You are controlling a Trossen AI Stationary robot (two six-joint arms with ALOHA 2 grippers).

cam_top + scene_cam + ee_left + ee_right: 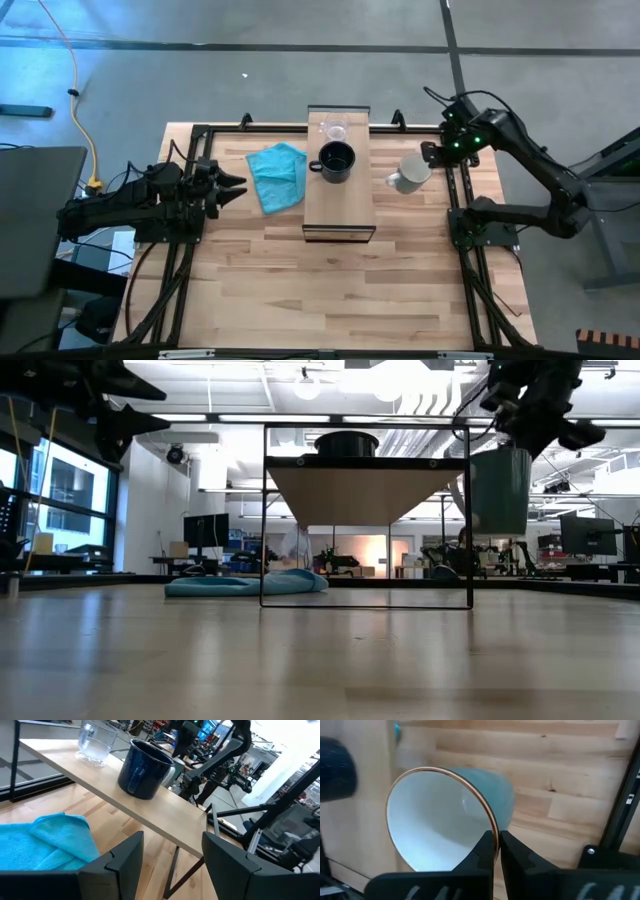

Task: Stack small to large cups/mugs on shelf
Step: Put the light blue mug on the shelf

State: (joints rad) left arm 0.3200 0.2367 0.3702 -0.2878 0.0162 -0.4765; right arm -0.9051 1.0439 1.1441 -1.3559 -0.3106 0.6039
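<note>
The light-wood shelf [340, 205] stands mid-table. On its top rest, on their bases, a clear glass cup [335, 128] at the far end and a black handled mug [336, 161] just nearer; both also show in the left wrist view, the glass cup [96, 742] and the black mug [145, 769]. My right gripper [430, 160] is shut on the white mug [410, 176], in the air right of the shelf. My left gripper [235, 190] is open and empty left of the shelf, above the teal cloth's left edge. My right gripper pinches the white mug's rim [494, 834], one finger inside the mug and one outside its wall. The fingers [540, 415] come slanting down from above and from the table's right side. The mug [498, 490] hangs below them, mouth up, clear of the table, beside the shelf top.
A crumpled teal cloth [278, 176] lies on the table just left of the shelf. Black arm frames run along the table's left side [190, 215] and its right side [462, 215]. Bare wood [330, 290] stretches toward the near edge.
</note>
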